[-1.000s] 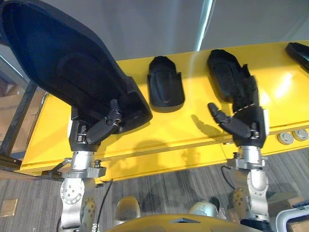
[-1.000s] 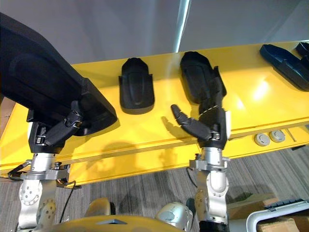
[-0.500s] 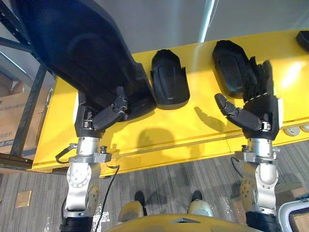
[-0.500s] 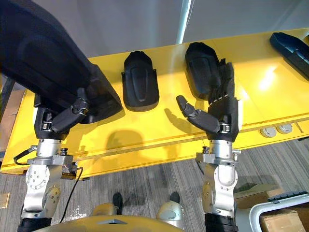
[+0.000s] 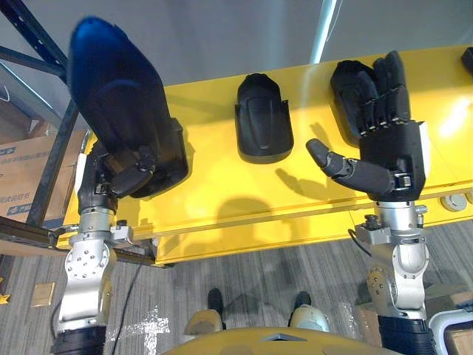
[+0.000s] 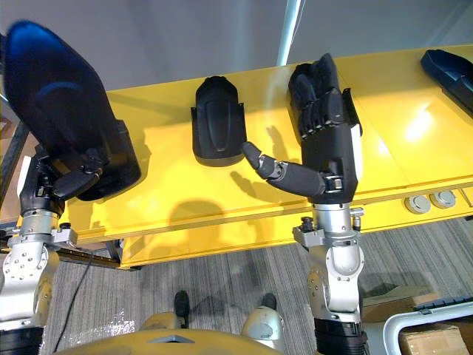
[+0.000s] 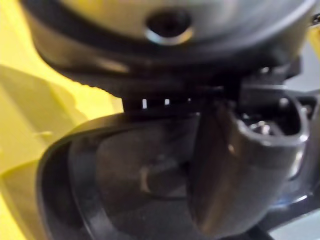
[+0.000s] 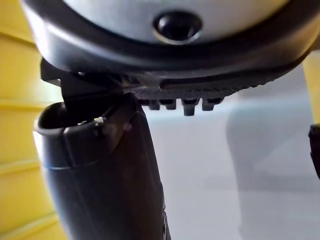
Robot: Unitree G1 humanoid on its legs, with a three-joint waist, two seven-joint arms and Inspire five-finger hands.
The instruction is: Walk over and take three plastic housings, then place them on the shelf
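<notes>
The left robot hand (image 5: 122, 171) is clamped on the lower edge of a large black housing (image 5: 118, 96), held above the yellow desk (image 5: 222, 185); the right robot hand (image 5: 388, 159) stands upright, fingers straight and side by side; a second housing (image 5: 260, 129) lies mid-desk; a third housing (image 5: 346, 92) lies behind the right fingers.

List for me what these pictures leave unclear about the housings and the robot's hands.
- Right housing: its near part is covered by the open right hand in both eye views, so contact cannot be told.
- Far housing: cut off by the eye views' right edge.
- Left hand grip on the held housing: the fingers behind it are hidden, and the left wrist view is blurred.
</notes>
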